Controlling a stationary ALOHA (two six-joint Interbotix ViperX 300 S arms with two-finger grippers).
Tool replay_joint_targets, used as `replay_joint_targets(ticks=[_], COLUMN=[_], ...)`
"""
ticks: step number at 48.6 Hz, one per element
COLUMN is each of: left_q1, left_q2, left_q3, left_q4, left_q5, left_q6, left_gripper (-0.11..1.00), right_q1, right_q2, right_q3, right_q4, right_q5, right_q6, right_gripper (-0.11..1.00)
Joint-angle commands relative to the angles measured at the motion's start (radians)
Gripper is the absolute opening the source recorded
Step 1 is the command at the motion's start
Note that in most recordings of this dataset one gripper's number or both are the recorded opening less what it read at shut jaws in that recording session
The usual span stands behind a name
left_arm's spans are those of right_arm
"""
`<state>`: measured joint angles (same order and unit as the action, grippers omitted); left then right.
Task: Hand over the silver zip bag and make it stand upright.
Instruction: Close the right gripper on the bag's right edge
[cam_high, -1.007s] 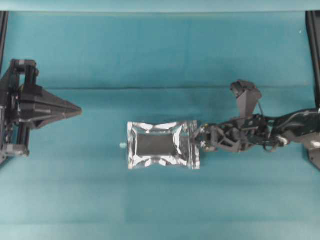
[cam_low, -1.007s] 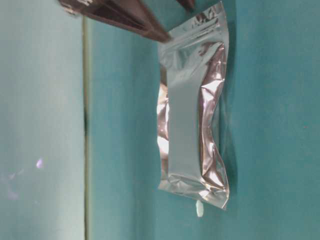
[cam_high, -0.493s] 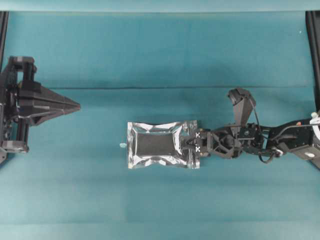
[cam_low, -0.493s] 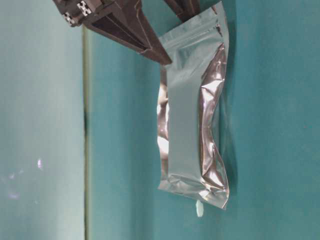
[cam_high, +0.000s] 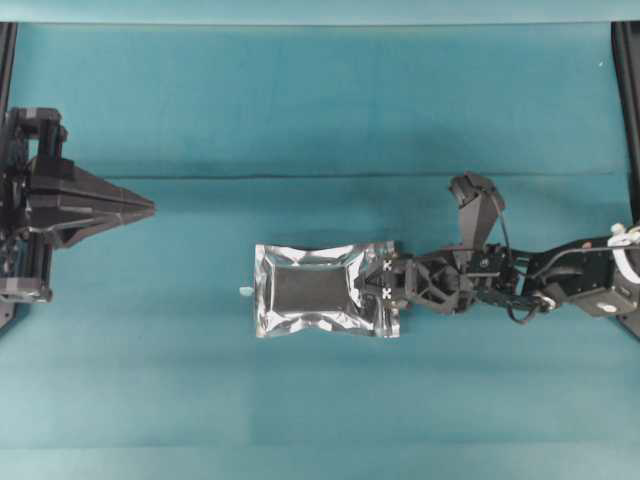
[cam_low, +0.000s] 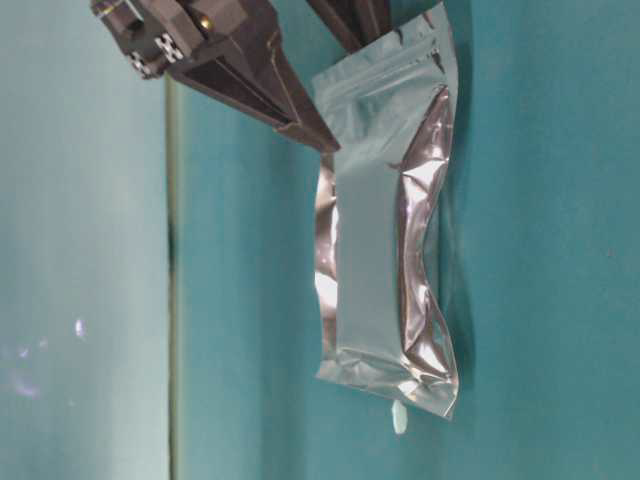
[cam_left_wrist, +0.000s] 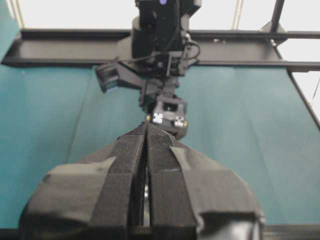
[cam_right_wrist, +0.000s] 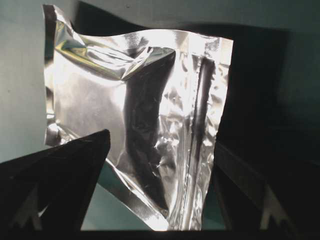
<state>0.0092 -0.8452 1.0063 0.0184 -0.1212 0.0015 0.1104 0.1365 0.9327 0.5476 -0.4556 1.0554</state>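
The silver zip bag (cam_high: 323, 302) lies flat near the middle of the teal cloth-covered table (cam_high: 320, 110), long axis running left to right in the overhead view. It is a rectangular foil pouch, shiny and heavily crinkled, with flat sealed borders framing a darker central panel. The zip strip shows in the right wrist view as a straight ridge (cam_right_wrist: 197, 125) running parallel to one short end. The foil there mirrors light in irregular facets; the body bulges slightly between pinched-in long edges.

A small pale pellet-like object (cam_high: 244, 291) sits on the cloth just beside the bag's left short edge; its nature cannot be determined.

The right gripper (cam_high: 385, 288) reaches in from the table's right edge, over the bag's right short end. Its jaws are spread wide: the right wrist view shows one dark, wedge-shaped finger (cam_right_wrist: 65, 175) over the bag's lower left and the other at the far right, with the bag's end between them. Contact with the foil cannot be confirmed; the table-level view shows a finger tip (cam_low: 300, 125) at or just beside the bag's upper edge.

The left gripper (cam_high: 148, 208) sits near the table's left edge, well apart from the bag. Its fingers (cam_left_wrist: 125, 170), faced with black ribbed padding, are pressed together with nothing between them.
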Motion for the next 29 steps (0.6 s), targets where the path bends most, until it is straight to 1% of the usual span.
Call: replay_joint_targets(ticks=[1, 8, 29], left_q1=[0.002, 0.002, 0.002], left_q2=[0.002, 0.002, 0.002], left_q3=[-0.018, -0.018, -0.017], left_q4=[0.002, 0.002, 0.002], left_q5=[-0.005, -0.005, -0.005], left_q6=[-0.002, -0.002, -0.005], left_gripper=[0.0, 0.0, 0.0], right_q1=[-0.002, -0.002, -0.003], right_q2=[0.005, 0.015, 0.021], right_q3=[-0.017, -0.021, -0.026], right_q4=[-0.002, -0.002, -0.002], right_q5=[-0.014, -0.031, -0.031], right_q6=[0.0, 0.002, 0.0], right_gripper=[0.91, 0.91, 0.91])
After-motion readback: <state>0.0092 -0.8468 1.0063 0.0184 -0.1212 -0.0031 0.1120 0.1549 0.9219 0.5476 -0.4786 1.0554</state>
